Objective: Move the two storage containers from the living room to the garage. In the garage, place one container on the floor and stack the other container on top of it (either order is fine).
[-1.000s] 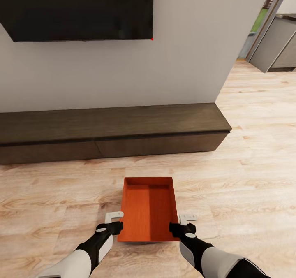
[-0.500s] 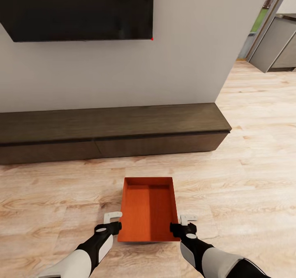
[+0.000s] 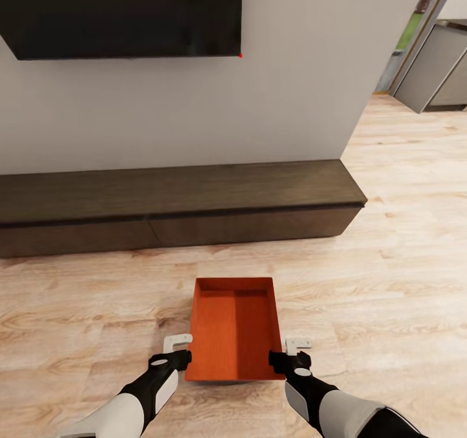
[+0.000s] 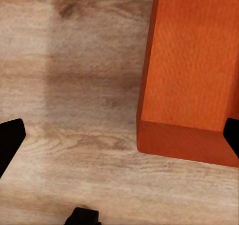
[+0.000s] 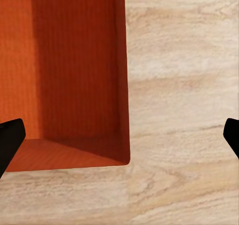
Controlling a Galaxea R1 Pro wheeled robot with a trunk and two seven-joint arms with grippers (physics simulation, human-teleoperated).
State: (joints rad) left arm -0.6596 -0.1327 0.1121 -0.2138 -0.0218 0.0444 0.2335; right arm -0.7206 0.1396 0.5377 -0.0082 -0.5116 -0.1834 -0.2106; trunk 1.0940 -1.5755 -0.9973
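Observation:
One orange-red storage container point(image 3: 233, 328) sits open side up over the light wood plank floor of the living room, its long side pointing at the wall. A shadow shows under its near end. My left gripper point(image 3: 178, 351) stands at its near left corner and my right gripper point(image 3: 292, 354) at its near right corner. In the left wrist view the container point(image 4: 194, 60) lies between widely spread fingertips point(image 4: 10, 140) of the open left gripper point(image 4: 121, 137). The right gripper point(image 5: 119, 140) is open too, one finger over the container point(image 5: 74, 60) inside and the other outside its side wall.
A long, low dark wood cabinet point(image 3: 175, 208) runs along the white wall ahead, under a black TV point(image 3: 123, 10). To the right the wall ends and plank floor point(image 3: 402, 185) leads toward a grey cabinet point(image 3: 434, 69).
The whole picture has shifted slightly, so the head camera moved. The container and both grippers keep nearly the same places; the left gripper edged a little outward.

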